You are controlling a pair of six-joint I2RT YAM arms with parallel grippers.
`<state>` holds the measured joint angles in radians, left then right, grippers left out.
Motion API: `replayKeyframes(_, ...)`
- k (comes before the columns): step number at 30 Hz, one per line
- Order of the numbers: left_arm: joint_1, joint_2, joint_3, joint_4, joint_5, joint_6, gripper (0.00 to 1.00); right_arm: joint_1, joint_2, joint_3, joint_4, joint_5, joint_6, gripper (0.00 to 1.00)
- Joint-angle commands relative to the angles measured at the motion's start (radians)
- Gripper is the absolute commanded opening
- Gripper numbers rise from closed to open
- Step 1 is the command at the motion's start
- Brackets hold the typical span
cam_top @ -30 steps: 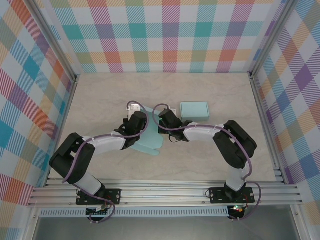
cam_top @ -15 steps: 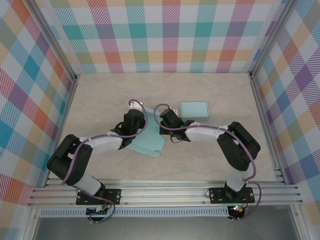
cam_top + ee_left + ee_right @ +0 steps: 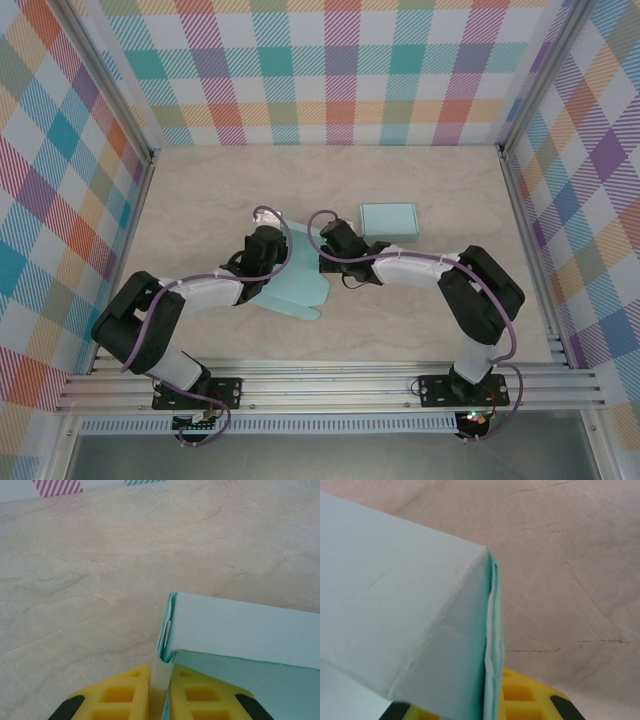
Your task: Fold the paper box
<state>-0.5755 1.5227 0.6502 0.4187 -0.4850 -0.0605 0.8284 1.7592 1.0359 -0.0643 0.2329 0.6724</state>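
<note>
Midway across the desk [image 3: 200, 190], your pale mint-green paper box [image 3: 290, 290] lies half folded, one wall raised, between both arms. Your left pincer [image 3: 160, 692] pinches its thin corner flap. Your right pincer [image 3: 490, 702] is clamped on another upright edge.

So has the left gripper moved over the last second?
No, hardly. Seen from above, the left gripper is still in about the same place, judged against the small box, which has stayed put.
</note>
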Motion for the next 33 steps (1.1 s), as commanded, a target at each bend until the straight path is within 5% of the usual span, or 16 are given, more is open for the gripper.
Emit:
replayKeyframes(1, 0.017, 0.005, 0.008, -0.036, -0.145, -0.069, 0.13, 0.012, -0.052, -0.019, -0.001, -0.046, -0.001, 0.00)
replayKeyframes(6, 0.010, 0.020, 0.062, -0.167, -0.310, -0.205, 0.00, 0.019, -0.049, -0.017, 0.013, -0.058, 0.004, 0.00)
replayKeyframes(16, 0.005, 0.016, 0.143, -0.486, -0.571, -0.591, 0.00, 0.044, 0.025, 0.004, 0.078, -0.081, 0.045, 0.00)
replayKeyframes(23, 0.005, 0.076, 0.210, -0.591, -0.536, -0.642, 0.00, 0.049, 0.093, 0.076, 0.031, -0.079, 0.058, 0.00)
replayKeyframes(28, 0.003, 0.011, 0.163, -0.469, -0.344, -0.532, 0.00, 0.046, 0.117, 0.142, -0.087, -0.048, 0.027, 0.00)
replayKeyframes(33, -0.008, -0.074, 0.136, -0.469, -0.226, -0.490, 0.12, 0.043, 0.116, 0.169, -0.163, -0.026, 0.008, 0.00)
